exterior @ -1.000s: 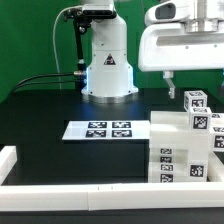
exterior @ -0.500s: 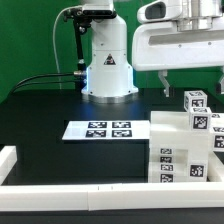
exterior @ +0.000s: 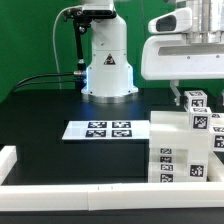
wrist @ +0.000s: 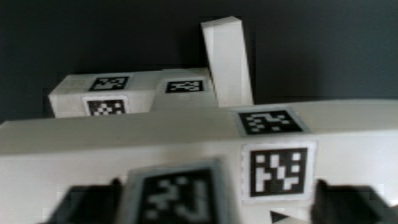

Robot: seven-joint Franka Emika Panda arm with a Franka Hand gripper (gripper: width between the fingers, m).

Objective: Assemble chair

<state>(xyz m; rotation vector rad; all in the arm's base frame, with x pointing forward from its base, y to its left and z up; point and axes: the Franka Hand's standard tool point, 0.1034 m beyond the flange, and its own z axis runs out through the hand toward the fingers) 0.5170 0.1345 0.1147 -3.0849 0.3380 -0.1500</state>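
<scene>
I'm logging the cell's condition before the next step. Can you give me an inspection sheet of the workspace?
Surface: black table, bordered by white rails at the front.
Job's things: tagged white chair parts, stacked together at the exterior view's right; whether they are joined cannot be told. The wrist view shows tagged blocks and one upright post.
Clutter: nothing seen; only the marker board lies flat mid-table.
End effector: the end effector hangs just above the chair parts, holding nothing visible; it is partly open; whether the fingers are moving cannot be told.
Cables: black cables run across the table to the arm's base.
Surroundings: green backdrop.
</scene>
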